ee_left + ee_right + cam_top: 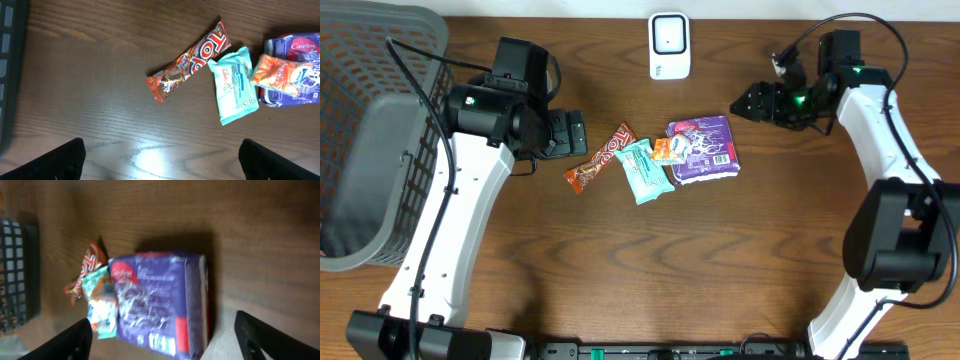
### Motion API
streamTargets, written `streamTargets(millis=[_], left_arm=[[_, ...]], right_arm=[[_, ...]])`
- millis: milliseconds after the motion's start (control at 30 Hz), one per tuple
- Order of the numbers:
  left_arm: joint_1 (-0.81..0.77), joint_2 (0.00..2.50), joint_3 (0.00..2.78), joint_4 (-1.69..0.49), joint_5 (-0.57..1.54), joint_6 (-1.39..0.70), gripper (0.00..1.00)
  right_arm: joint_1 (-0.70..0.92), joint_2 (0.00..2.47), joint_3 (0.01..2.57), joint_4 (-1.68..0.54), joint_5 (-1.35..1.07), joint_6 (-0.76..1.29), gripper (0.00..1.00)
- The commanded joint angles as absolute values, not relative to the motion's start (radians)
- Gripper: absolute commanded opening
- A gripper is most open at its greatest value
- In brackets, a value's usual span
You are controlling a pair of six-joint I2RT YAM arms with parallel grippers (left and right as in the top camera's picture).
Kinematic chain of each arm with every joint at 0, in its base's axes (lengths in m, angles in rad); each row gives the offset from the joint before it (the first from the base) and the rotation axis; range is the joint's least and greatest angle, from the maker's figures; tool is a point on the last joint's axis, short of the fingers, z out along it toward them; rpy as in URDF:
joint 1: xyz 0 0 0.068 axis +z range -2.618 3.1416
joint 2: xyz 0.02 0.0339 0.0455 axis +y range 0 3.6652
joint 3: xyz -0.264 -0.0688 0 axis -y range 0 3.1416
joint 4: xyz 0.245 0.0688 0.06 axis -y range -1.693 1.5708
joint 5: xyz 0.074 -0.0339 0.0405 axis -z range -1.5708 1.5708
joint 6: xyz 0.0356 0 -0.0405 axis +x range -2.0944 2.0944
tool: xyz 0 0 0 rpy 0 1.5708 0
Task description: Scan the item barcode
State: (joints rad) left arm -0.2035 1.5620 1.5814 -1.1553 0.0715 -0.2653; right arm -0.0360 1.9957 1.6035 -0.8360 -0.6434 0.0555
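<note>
**Progress.** In my judgement the task has not begun. No item is lifted or presented to the scanner (669, 45). All four items lie in a loose cluster at mid-surface, in front of the scanner and apart from it.
- Left end effector (162, 159): jaws spread wide, empty, hovering near the candy bar (192, 60).
- Right end effector (748, 103): jaws also apart, gripping nothing, just right of the purple packet (703, 150), its likely target.

What is left is to pick an item and turn its barcode to the scanner.

**Materials, by size.**
- Surface (620, 270): dark wood grain with a slight sheen.
- Basket (380, 150): grey plastic with lattice walls, at the far left.
- Purple packet: soft printed film, a pillowy rectangle. A white patch may be the barcode, but it is too small to confirm.
- Candy bar: long, with a glossy orange-brown wrapper and crimped ends.
- Scanner: white, smooth, rounded hard casing.
- Teal packet (642, 170): flat, crinkled film.
- Orange sachet (666, 150): overlaps the purple packet's edge.
</note>
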Motion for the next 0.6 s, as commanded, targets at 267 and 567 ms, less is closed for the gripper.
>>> streamTargets(millis=[267, 567], left_arm=[[-0.199, 1.564, 1.576, -1.159, 0.063, -0.271, 0.98], [-0.199, 1.564, 1.576, -1.159, 0.062, -0.271, 0.98]], right_arm=[[0.012, 2.201, 1.621, -0.741, -0.711, 0.039, 0.68], [0.009, 2.305, 1.621, -0.727, -0.785, 0.036, 0.19]])
